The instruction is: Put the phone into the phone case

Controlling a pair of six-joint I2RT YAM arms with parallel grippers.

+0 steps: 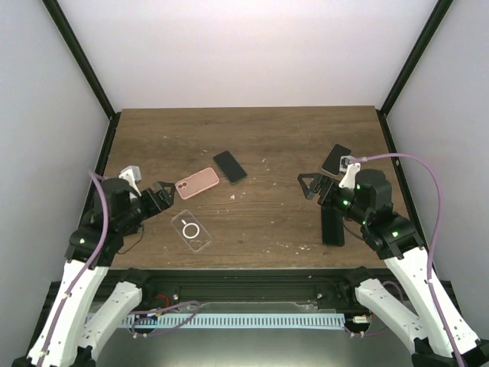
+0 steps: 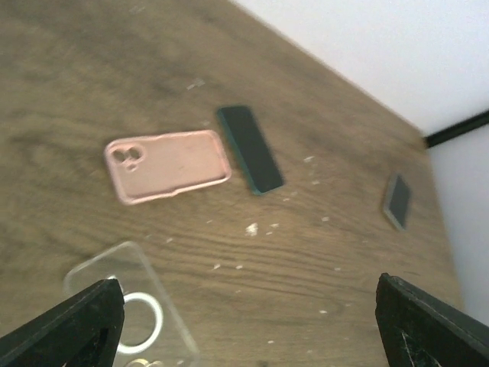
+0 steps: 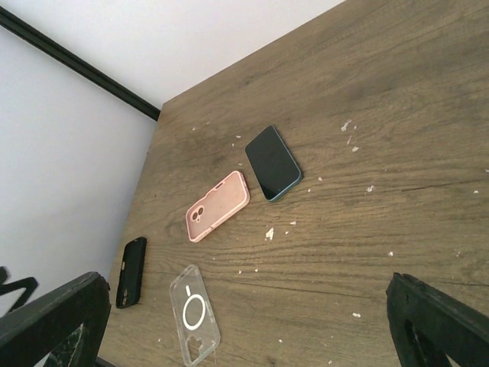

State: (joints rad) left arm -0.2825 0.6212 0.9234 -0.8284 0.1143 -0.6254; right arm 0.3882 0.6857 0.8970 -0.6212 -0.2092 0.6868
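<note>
Over the wooden surface (image 1: 267,222), your left gripper (image 1: 163,193) and right gripper (image 1: 309,186) both hang with jaws wide open and empty. The pink case (image 1: 197,183) lies just ahead of the left jaws. The dark phone (image 1: 230,166) lies flat just beside the case's right end, long axis diagonal, so your left arm is nearer.

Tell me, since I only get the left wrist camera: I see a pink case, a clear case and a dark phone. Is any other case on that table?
Observer: Yes, a black case lies flat near the right gripper, outside your picture.
Operator: Is that claw holding anything?
Observer: No, its two fingers stand wide apart with nothing between them.
</note>
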